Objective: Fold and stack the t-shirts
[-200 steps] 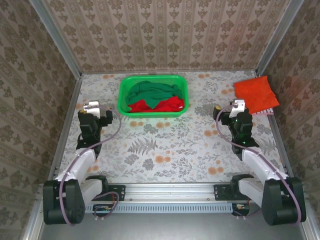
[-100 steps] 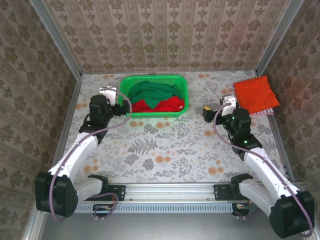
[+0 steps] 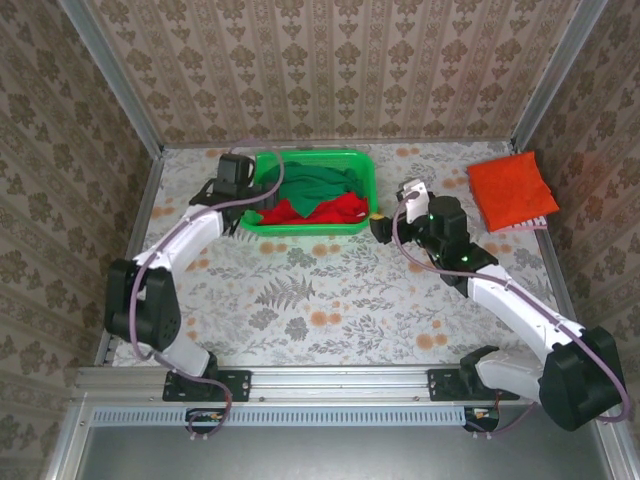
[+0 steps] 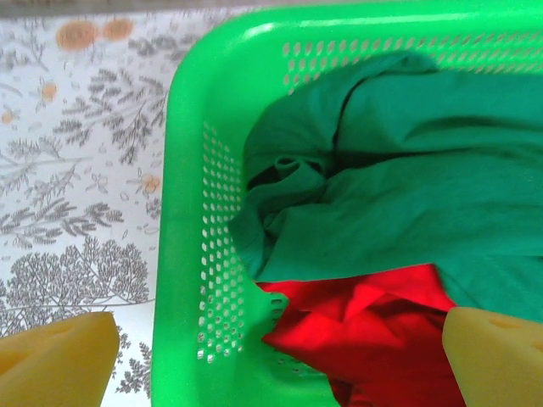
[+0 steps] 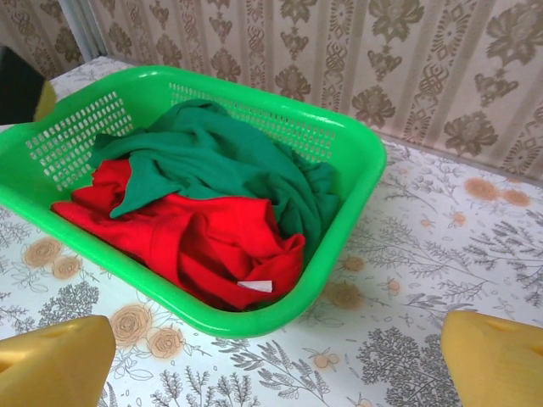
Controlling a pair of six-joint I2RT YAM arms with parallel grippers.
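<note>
Left gripper (image 4: 271, 360) is held wide apart over basket (image 4: 182, 212) wall, green shirt (image 4: 407, 195) and red shirt (image 4: 373, 331) lying just ahead. Right gripper (image 5: 271, 365) is likewise apart, basket seen ahead.

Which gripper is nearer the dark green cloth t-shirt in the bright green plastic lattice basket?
Left. The left gripper hangs open over the basket's left rim, the dark green t-shirt just ahead. The right gripper, also open, sits outside the basket's right end.
</note>
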